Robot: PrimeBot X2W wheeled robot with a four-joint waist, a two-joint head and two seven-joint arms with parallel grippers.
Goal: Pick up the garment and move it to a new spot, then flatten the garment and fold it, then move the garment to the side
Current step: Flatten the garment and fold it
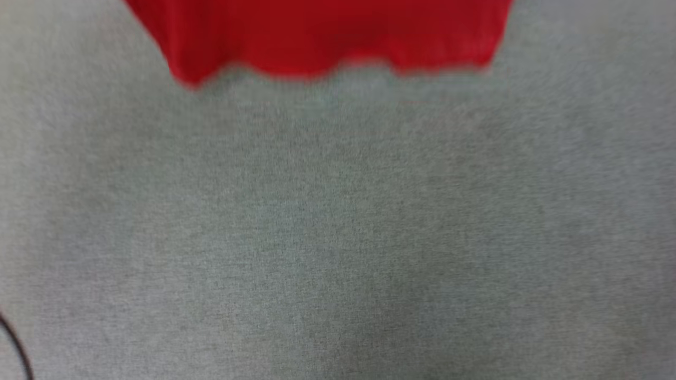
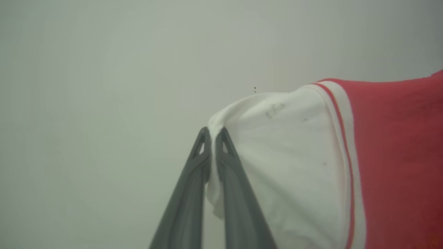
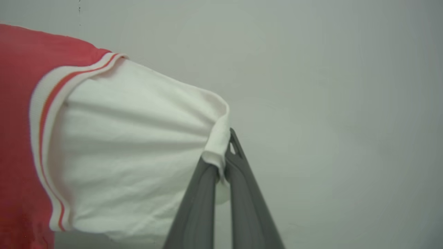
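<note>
Now holding garment (image 1: pixel 327 37) aloft, sleeves (image 2: pixel 283 155) pinched between shut left fingers (image 2: pixel 188 193) and right fingers (image 3: pixel 242 193); next, likely spreading flat on bench (image 1: pixel 338 237).

The left pincer (image 2: pixel 214 134) is gripping the garment (image 2: pixel 294 166) by its white sleeve. Its red body is stretching toward three o'clock.

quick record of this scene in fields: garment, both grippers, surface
garment: red short-sleeved jersey shirt with white sleeves and red-white stripe trim, held by both sleeves
left gripper: jaws shut on one white sleeve at its edge
right gripper: jaws shut on other white sleeve at its edge
surface: grey cloth-like surface, blurred in head view
</note>
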